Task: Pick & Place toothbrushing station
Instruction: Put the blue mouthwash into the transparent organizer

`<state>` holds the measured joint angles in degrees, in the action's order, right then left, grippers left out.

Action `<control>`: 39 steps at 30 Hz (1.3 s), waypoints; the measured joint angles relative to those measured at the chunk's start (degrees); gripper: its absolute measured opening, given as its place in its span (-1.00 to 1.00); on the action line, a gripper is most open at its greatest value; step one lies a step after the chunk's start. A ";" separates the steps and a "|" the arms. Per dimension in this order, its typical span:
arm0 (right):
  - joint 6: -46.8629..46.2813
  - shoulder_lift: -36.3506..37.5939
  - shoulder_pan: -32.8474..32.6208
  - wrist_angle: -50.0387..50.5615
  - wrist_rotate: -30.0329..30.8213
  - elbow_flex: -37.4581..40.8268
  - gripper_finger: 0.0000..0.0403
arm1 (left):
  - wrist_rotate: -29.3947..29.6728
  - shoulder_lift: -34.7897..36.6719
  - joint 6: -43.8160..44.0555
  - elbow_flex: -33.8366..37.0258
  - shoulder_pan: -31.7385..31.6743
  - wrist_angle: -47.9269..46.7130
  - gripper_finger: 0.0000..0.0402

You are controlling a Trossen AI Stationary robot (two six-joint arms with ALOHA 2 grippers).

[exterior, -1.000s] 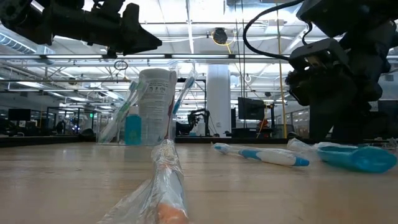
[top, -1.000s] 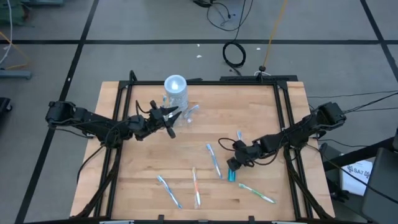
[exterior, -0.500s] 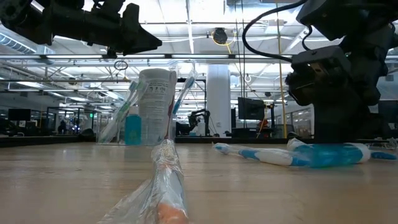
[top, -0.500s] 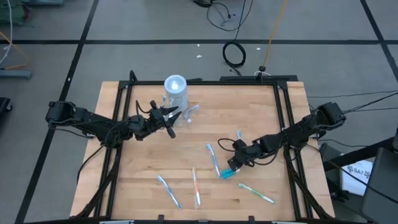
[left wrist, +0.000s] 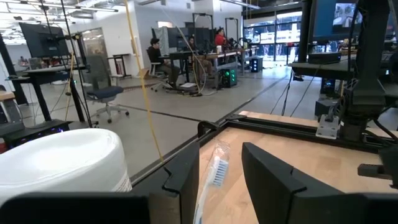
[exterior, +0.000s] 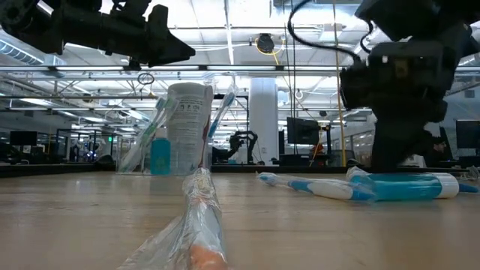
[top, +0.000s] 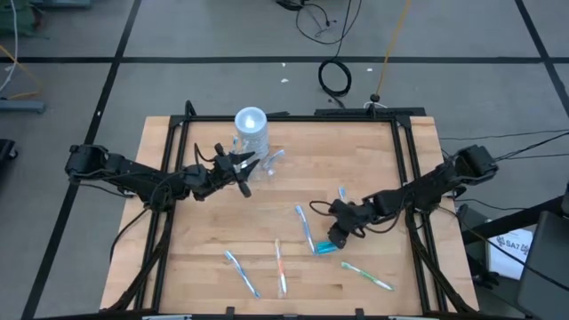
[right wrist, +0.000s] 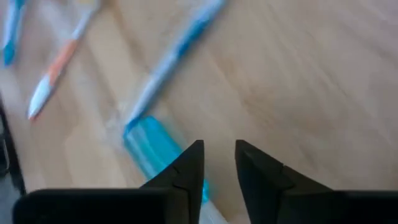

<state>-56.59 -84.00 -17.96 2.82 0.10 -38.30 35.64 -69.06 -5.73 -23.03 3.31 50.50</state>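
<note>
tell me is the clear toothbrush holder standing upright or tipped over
Upright. The low view shows the toothbrushing station standing vertical on the table, and the high view looks straight down on its round pale top.

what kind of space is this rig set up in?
Most likely an open-plan robotics lab or workshop. The wooden table stands on a grey concrete floor with taped lines and loose cables. Behind it are desks with monitors, office chairs, seated people and industrial ceiling strip lights.
</note>
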 joint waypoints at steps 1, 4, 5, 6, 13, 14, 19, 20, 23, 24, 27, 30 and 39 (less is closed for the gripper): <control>2.52 0.42 0.00 -0.17 0.05 0.00 -0.55 | 0.02 -0.02 0.00 0.00 -0.10 -0.02 -0.37; 8.85 1.34 -0.57 -1.95 0.06 0.01 -0.46 | 0.30 -0.02 0.00 0.00 -0.33 -0.02 -0.37; 10.71 1.56 -0.99 -3.06 0.10 0.00 -0.43 | 0.39 -0.02 0.00 0.00 -0.35 -0.02 -0.37; 12.55 1.72 -1.55 -3.71 0.11 0.00 -0.40 | 0.39 -0.02 0.00 0.00 -0.35 -0.04 -0.37; 33.07 1.70 -8.48 -5.65 4.21 0.01 -0.30 | 0.41 -0.02 0.01 0.00 -0.42 -0.92 -0.37; 33.55 1.70 -9.55 -6.07 6.01 0.16 -0.30 | 0.41 -0.02 0.13 0.00 -0.42 -1.02 -0.37; 33.32 1.24 -12.99 -7.34 9.20 2.24 -0.30 | 0.43 -0.02 1.68 0.00 -0.42 -1.40 -0.37; 33.31 1.24 -13.42 -8.05 9.14 2.80 -0.30 | 0.42 -0.02 2.04 0.00 -0.42 -1.40 -0.37; 33.31 1.24 -14.04 -9.36 9.15 5.08 -0.30 | 0.41 -0.02 3.36 0.00 -0.42 -1.44 -0.37; 33.30 1.24 -14.08 -9.49 9.29 5.86 -0.30 | 0.41 -0.02 3.52 0.00 -0.41 -1.44 -0.37; 33.30 1.24 -14.05 -9.42 10.06 8.27 -0.30 | 0.41 -0.02 4.39 0.00 -0.26 -1.44 -0.37; 33.32 1.24 -14.05 -10.76 12.62 10.25 -0.30 | 0.40 -0.02 4.96 0.00 -0.26 -1.44 -0.37; 38.17 1.15 -13.99 -28.11 13.52 17.86 -0.30 | 0.37 -0.02 5.87 0.00 -0.26 -1.43 -0.37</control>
<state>-18.42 -82.85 -31.94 -25.29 13.61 -20.44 36.01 -69.08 0.14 -23.03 3.05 49.07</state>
